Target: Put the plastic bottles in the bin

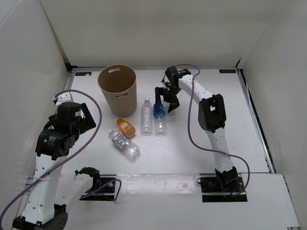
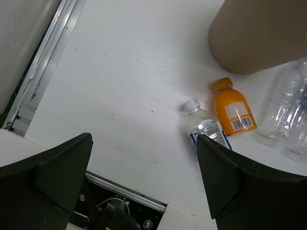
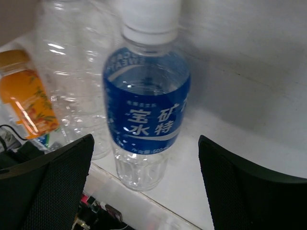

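Note:
The tan bin (image 1: 117, 88) stands at the back left of the table. In front of it lie a clear bottle with a white cap (image 1: 146, 117) and a blue-labelled bottle (image 1: 159, 117). An orange bottle (image 1: 126, 127) and a clear labelled bottle (image 1: 125, 143) lie nearer the arms. My right gripper (image 1: 167, 101) hovers just behind the blue-labelled bottle (image 3: 146, 110), open, with the bottle ahead of its fingers and untouched. My left gripper (image 2: 144, 139) is open and empty, high above the near left of the table, looking down on the lying clear bottle (image 2: 204, 124) and orange bottle (image 2: 232, 110).
White walls enclose the table on three sides. A metal rail (image 2: 43, 67) runs along the left edge. The bin's wall (image 2: 259, 33) rises close behind the lying bottles. A purple cable (image 1: 192, 124) loops beside the right arm.

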Controlling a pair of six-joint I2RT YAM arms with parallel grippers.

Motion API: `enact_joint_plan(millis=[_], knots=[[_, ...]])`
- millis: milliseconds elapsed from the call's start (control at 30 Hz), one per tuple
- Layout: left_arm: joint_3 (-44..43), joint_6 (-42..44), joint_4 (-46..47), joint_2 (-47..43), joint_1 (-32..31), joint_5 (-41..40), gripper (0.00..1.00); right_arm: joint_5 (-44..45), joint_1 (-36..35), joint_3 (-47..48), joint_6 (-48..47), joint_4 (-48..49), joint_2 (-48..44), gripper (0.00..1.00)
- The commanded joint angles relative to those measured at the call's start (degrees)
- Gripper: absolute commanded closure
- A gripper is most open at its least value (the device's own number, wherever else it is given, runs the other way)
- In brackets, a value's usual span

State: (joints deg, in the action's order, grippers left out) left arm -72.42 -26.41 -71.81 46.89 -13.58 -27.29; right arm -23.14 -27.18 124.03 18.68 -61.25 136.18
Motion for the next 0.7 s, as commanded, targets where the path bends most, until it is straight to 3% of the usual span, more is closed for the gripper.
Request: enact_joint_plan(millis=[0, 300, 533, 600, 667], knots=[[0.6, -0.2, -0.7, -0.7, -0.4, 0.4, 0.0, 2.8, -0.6, 0.9, 0.2, -4.3, 0.1, 0.1], [0.4, 0.0, -1.3, -1.0, -0.8, 0.2, 0.0, 3.9, 0.3, -0.5, 1.1, -6.6, 3.6, 0.1], [0.2, -0.3, -1.8, -0.7, -0.8, 0.3, 0.0, 7.1, -0.9, 3.9, 0.2, -10.8, 6.3, 0.1], [0.0, -0.4, -2.0, -0.6, -0.7, 0.4, 0.0, 7.3, -1.1, 4.8, 0.1, -11.4, 6.9, 0.15], [0.2, -0.4, -1.8, -0.5, -0.8, 0.3, 0.0, 7.4, -0.9, 4.8, 0.1, -12.0, 6.9, 0.29]])
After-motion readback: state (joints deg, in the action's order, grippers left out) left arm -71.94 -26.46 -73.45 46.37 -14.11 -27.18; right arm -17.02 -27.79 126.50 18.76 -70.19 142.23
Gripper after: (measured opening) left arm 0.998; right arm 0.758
